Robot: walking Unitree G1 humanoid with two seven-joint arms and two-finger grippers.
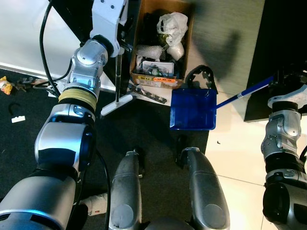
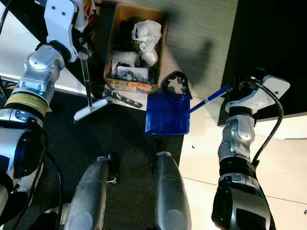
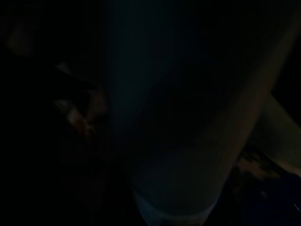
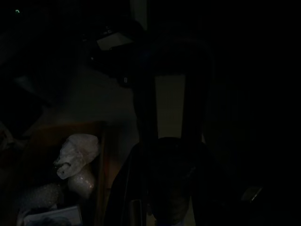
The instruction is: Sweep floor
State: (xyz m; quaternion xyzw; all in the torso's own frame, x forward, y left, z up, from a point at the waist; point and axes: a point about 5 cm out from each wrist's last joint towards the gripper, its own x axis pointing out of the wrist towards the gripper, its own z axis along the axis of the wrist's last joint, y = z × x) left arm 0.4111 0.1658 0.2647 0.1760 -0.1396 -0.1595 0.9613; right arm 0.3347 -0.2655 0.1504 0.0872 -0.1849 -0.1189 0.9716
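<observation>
A blue dustpan (image 1: 193, 109) lies flat on the dark mat, just past the robot's legs. The right gripper (image 2: 236, 85) holds its long blue handle (image 2: 210, 98). The left gripper (image 2: 82, 48) holds the broom stick (image 2: 87, 79). I cannot tell how tightly either gripper's fingers close. Behind, a cardboard box (image 1: 140, 33) holds a white bag (image 1: 172, 25) and other trash.

A dark carpet (image 1: 144, 129) meets pale floor tiles (image 1: 240, 158). A cardboard box (image 2: 115, 28) of clutter stands beside a grey wood-grain stretch of floor.
</observation>
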